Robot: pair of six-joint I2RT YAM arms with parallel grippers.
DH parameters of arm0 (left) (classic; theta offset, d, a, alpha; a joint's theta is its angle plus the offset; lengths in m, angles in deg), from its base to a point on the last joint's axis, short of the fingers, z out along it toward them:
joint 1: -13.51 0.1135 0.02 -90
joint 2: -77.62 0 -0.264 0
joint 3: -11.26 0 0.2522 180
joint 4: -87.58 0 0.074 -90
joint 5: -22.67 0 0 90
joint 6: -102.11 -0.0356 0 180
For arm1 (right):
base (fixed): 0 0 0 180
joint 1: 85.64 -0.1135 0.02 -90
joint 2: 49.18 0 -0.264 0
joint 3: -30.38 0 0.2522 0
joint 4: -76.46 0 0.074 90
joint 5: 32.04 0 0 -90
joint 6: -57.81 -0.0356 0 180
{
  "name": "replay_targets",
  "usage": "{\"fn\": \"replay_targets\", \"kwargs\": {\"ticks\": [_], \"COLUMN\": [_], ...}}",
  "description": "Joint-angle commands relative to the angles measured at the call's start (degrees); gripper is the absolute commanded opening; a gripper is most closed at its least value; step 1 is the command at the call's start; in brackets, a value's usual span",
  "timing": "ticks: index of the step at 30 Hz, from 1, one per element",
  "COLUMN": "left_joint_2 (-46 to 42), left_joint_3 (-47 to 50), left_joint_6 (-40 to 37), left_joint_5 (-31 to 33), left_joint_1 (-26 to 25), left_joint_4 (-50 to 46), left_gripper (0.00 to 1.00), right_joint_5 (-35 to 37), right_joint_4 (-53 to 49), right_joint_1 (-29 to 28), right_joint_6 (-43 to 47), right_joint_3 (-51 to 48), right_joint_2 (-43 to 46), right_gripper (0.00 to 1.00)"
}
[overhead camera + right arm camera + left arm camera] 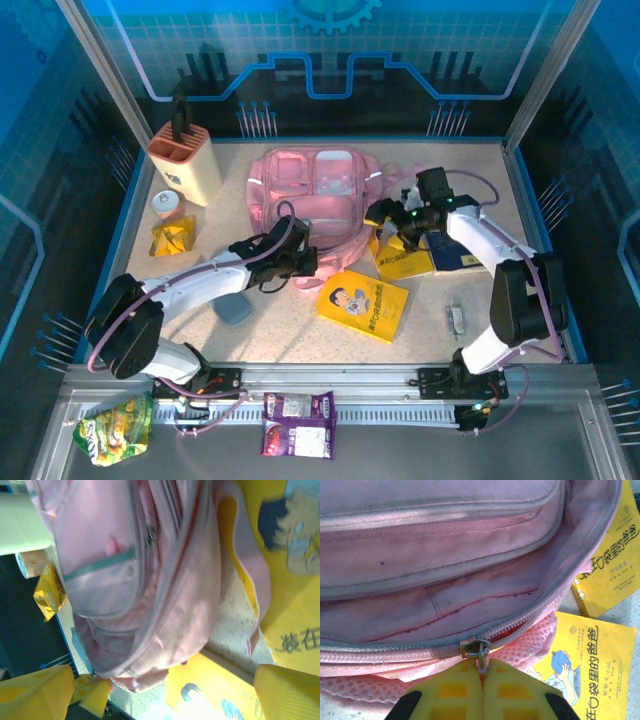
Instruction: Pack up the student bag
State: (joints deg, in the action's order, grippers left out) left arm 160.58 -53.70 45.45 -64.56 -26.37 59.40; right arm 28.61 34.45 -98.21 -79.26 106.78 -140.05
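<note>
The student bag (310, 195) is lying at the middle back of the bench (300, 335). A holder (185, 162) is standing to its left, with a cup (166, 203) and a packet (172, 238) before it. A book (362, 303) is lying before the bag, with other books (405, 260) at its right.

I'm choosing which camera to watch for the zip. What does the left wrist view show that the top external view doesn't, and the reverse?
Left wrist view: the left tool shut on the zipper pull, and the pink lining of the open compartment in the student bag. Top external view: the orange holder, plus a purple packet and a green packet at the near edge. Both: the student bag and yellow books beside it.
</note>
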Motion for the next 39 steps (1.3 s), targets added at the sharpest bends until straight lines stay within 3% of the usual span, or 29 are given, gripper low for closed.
{"fn": "replay_targets", "kwargs": {"ticks": [1, 8, 16, 23, 26, 33, 36, 39], "left_joint_2": [0.3, 1.4, 0.8, -1.6, -3.5, -9.1, -9.9, -9.2], "left_joint_3": [-1.4, -2.6, -3.4, -2.3, -1.8, 2.7, 2.4, 1.1], "left_joint_6": [1.5, 1.2, -0.3, -2.1, -4.1, -5.1, -4.2, -3.7], "left_joint_5": [-2.1, -3.4, -2.9, -2.6, -0.2, 9.9, 8.5, 3.6], "left_joint_1": [-1.0, -1.9, -2.0, -2.0, -2.0, 0.5, 2.1, 2.1], "left_joint_4": [5.1, 6.7, 5.1, 1.3, -4.7, -17.7, -19.8, -15.8], "left_gripper": [0.0, 0.0, 0.0, 0.0, 0.0, 0.0, 0.0, 0.0], "right_joint_5": [-2.7, 3.4, 9.2, 9.5, 7.9, 3.4, 3.5, 4.0], "right_joint_4": [6.3, 19.2, 20.1, 16.4, 14.7, 5.2, 4.0, -0.4], "right_joint_1": [-3.3, -10.4, -13.8, -12.2, -10.2, -4.0, -3.6, -3.8], "right_joint_6": [-6.8, -19.5, -22.5, -17.6, -13.0, 0.9, 3.5, 5.5], "right_joint_3": [-3.3, -5.0, -3.9, -1.5, 0.1, 9.8, 12.9, 18.1], "right_joint_2": [0.0, -3.1, -6.5, -7.9, -7.3, -10.5, -12.2, -15.4], "right_gripper": [0.94, 0.87, 0.59, 0.13, 0.0, 0.0, 0.0, 0.04]}}
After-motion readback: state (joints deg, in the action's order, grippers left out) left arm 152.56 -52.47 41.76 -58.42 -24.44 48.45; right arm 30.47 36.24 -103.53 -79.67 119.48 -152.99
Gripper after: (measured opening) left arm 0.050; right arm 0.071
